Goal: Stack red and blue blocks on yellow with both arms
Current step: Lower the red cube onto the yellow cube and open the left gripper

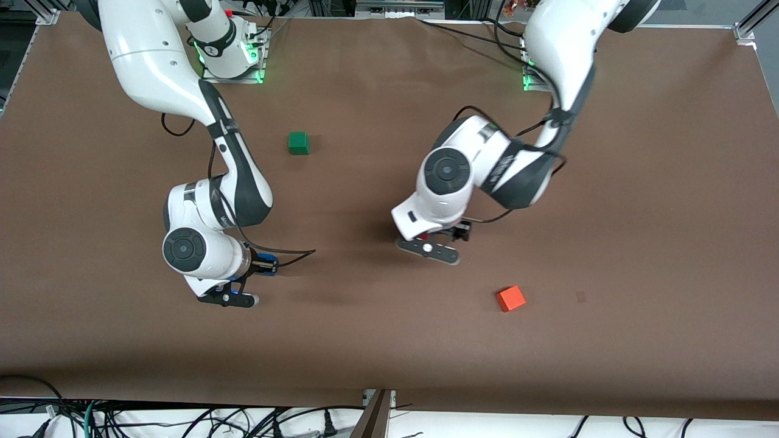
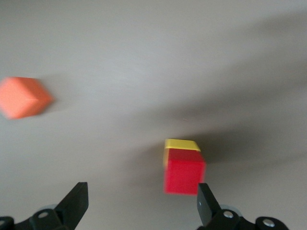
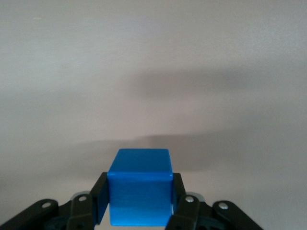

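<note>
The red block [image 2: 184, 172] sits on top of the yellow cube [image 2: 182, 143] on the table. My left gripper [image 2: 141, 203] is open and empty above this stack, with both fingertips well clear of the red block. In the front view the left hand [image 1: 433, 238] covers the stack. My right gripper [image 3: 139, 191] is shut on the blue block [image 3: 139, 191] and holds it over bare table toward the right arm's end [image 1: 234, 287].
An orange cube [image 1: 510, 298] lies nearer the front camera than the left hand; it also shows in the left wrist view [image 2: 24, 97]. A green cube [image 1: 298, 143] lies between the two arms, nearer the bases. The brown table [image 1: 389, 340] extends around them.
</note>
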Controlling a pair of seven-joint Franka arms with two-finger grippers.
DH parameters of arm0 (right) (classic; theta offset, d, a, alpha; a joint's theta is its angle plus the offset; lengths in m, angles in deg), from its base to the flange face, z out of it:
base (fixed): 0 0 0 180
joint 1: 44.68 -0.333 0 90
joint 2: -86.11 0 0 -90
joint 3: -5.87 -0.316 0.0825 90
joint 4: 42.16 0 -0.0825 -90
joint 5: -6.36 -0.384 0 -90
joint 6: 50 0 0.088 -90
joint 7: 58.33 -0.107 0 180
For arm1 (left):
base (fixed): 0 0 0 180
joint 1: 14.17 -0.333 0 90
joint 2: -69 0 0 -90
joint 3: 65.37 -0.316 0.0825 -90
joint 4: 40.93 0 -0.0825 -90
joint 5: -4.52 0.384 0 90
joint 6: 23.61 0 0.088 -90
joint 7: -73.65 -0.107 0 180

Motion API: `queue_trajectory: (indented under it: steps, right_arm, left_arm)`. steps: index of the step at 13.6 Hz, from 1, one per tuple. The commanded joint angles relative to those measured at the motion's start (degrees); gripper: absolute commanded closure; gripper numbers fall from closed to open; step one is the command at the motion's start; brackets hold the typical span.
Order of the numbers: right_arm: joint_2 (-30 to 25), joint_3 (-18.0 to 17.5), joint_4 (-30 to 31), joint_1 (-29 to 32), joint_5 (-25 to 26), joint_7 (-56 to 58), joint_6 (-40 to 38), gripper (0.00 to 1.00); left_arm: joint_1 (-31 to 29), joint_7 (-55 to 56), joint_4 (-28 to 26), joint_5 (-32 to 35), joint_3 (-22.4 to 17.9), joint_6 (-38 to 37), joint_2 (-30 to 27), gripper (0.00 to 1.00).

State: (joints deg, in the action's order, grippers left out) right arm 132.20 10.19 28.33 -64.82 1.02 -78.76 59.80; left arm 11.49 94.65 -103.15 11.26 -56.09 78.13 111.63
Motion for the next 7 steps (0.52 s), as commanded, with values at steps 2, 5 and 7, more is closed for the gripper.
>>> queue_trajectory:
  steps: [2,5,7]
  right_arm:
    - [0.06,0.07,-8.59,-3.31,-0.82,-4.26,-7.32,0.65]
    - [0.23,-0.01,-11.24,-9.36,-0.82,-9.95,-5.93,0.66]
    - [1.37,-0.01,-11.42,-15.6,-0.82,-15.05,-0.67,0.66]
  left_arm:
    - [-10.52,-0.08,3.94,0.91,0.65,-4.53,-6.92,0.0]
    - [-21.15,-0.26,3.51,1.0,1.08,-5.58,-11.5,0.0]
    - [-25.38,-0.35,3.42,0.91,1.09,-8.73,-12.65,0.0]
